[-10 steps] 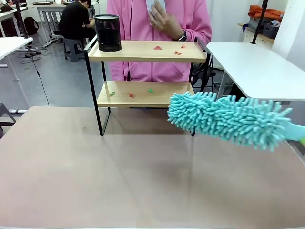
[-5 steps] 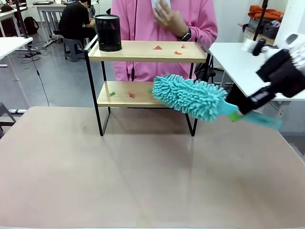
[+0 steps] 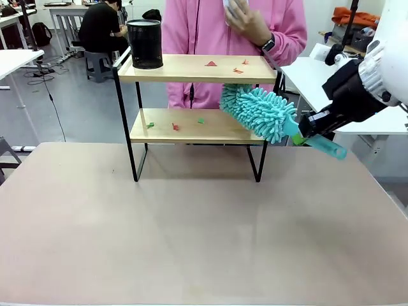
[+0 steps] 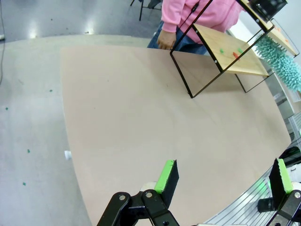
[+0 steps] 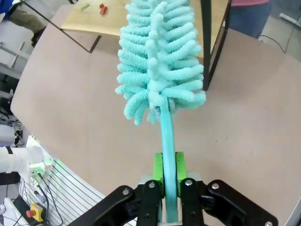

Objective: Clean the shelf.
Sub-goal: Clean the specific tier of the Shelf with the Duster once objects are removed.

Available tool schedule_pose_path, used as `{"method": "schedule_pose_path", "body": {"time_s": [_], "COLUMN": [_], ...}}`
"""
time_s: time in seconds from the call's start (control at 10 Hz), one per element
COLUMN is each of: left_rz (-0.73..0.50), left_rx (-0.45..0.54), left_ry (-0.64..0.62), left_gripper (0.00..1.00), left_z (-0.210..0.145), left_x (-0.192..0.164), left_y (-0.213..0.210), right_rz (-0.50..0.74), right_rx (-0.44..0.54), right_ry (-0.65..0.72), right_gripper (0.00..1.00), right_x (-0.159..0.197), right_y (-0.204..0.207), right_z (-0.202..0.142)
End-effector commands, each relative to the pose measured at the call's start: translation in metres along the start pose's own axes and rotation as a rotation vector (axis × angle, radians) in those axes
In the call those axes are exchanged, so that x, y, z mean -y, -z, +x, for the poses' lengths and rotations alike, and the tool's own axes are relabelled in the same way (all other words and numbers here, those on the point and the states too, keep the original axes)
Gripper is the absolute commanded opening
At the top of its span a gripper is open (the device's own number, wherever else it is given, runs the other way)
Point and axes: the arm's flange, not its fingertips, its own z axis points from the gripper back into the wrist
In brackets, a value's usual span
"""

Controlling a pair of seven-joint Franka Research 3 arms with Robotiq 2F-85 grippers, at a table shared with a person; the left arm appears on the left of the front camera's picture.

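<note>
**Right arm holding a teal chenille duster (image 3: 258, 111) at the shelf (image 3: 185, 69).** The shelf is a two-board rack standing on the far part of the surface (image 3: 191, 223), just in front of a person in pink. The right gripper (image 5: 169, 165) has its jaws clamped tight on the thin teal handle, just behind the fluffy head. The left gripper (image 4: 225, 178) hangs over the near side of the surface, jaws spread wide with nothing between them. The head lies at the rack's right end, in the gap between the boards and over the lower board (image 3: 191, 131), close beside the right front upright (image 3: 262, 162). Whether the fibres touch the wood cannot be told. Red and green scraps (image 3: 174, 126) dot the lower board, and further red ones (image 3: 210, 63) lie on the upper board, where a black mesh cup (image 3: 144, 43) stands at the left end. Probable faults: (a) the head or handle snags the upright or the underside of the upper board; since the rack looks light and unfixed, a sideways sweep may drag or tip it and topple the cup. (b) The long lever between grip and the head's far end may let the handle twist in the grip under load. (c) Scraps brushed leftward or rearward may drop off the open back edge to the floor or toward the person, whose hand (image 3: 248, 22) is raised just behind the upper board.
</note>
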Motion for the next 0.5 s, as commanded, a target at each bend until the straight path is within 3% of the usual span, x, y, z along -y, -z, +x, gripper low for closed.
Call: {"method": "schedule_pose_path", "body": {"time_s": [0.0,0.4], "left_rz": [-0.013,-0.013], "left_rx": [0.016,0.016], "left_ry": [0.019,0.019], "left_gripper": [1.0,1.0], "left_z": [0.001,0.001], "left_x": [0.001,0.001], "left_y": [0.0,0.0], "right_rz": [-0.011,-0.092], "right_rx": [0.002,-0.009], "right_ry": [0.013,0.038], "right_gripper": [0.12,0.12], "right_x": [0.001,-0.021], "right_y": [0.001,0.049], "right_z": [0.0,0.026]}}
